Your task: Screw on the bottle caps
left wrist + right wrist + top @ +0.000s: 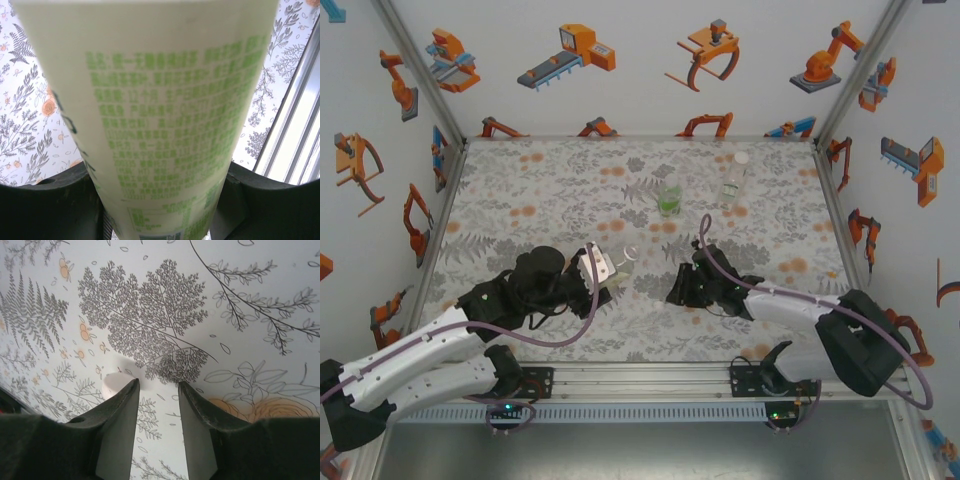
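Clamping the labelled bottle (160, 115) by its printed side in the left gripper (605, 270), clenched tight on it, and holding it tilted well above the floral mat (150, 315) with the neck pointing toward the right arm. Not managing to tell from here whether that neck is bare, but judging it as not yet capped.

Hovering low over the mat with the right gripper (157, 385), released to a narrow gap and grasping nothing, with only leaf print showing between the fingers. Missing the white bottle cap (116, 381) for now: lying flat on the mat just beside the outer face of one finger, outside the gap, not yet picked up.

Standing further back, well apart from both grippers: the green bottle (669, 200) and, to its right, the colourless bottle (732, 183), both upright. Seeming to carry a white top on the colourless one; too small to tell on the green one.

Judging progress as partway at most: one bottle possibly finished, one in hand awaiting its cap, and leaving the lifting, placing and twisting of this cap, then probably the green bottle.
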Tool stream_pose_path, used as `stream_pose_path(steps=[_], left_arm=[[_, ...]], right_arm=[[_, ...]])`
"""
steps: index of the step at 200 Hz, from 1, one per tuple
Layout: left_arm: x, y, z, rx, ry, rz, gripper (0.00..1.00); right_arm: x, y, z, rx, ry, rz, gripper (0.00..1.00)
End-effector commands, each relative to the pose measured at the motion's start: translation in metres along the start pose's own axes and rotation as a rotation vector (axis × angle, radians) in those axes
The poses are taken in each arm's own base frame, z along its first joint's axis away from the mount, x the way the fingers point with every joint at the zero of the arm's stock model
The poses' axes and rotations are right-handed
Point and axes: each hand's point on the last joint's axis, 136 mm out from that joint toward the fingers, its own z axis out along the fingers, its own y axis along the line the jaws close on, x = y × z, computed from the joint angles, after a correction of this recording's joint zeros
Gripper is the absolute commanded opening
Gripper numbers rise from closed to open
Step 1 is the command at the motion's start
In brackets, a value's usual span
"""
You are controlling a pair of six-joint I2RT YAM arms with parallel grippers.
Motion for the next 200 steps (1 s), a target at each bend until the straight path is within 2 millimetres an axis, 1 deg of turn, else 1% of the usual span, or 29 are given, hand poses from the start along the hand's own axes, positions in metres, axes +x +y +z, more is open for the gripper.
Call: stream_pose_path(steps=[1,7,24,41,64,122,140,166,200], left_arm=[[-0.023,0.003,-0.008,-0.002,-0.074,-0.017,0.00],[-0.022,0.003,-0.007,-0.002,-0.074,-0.017,0.00],[-0.021,0.003,-0.007,-0.003,-0.077,-0.017,0.00],[-0.021,0.003,-0.007,-0.004,-0.078,-0.016,0.00],[-0.020,0.002,-0.007,-0.003,-0.080,-0.017,0.00],[-0.019,0.003,-0.010,-0.009,-0.087,-0.019,0.00],[-0.018,0.002,-0.011,-0.010,-0.090,-0.021,0.00],[-0.017,0.003,-0.012,-0.014,-0.085,-0.020,0.00],[-0.016,0.003,-0.013,-0.019,-0.088,-0.021,0.00]], right_arm=[[0.028,-0.038,-0.008,0.162,0.108,-0.028,0.40],[0.024,-0.034,-0.010,0.155,0.101,-0.032,0.40],[0.012,-0.014,-0.014,0.096,0.087,-0.043,0.41],[0.007,0.006,-0.014,0.015,0.095,-0.045,0.44],[0.006,0.017,-0.012,-0.020,0.118,-0.047,0.48],[-0.007,0.034,-0.005,-0.043,0.112,-0.062,0.50],[-0.005,0.037,0.000,-0.042,0.125,-0.069,0.50],[0.001,0.034,0.005,-0.022,0.146,-0.077,0.50],[0.008,0.029,0.007,0.007,0.162,-0.089,0.50]])
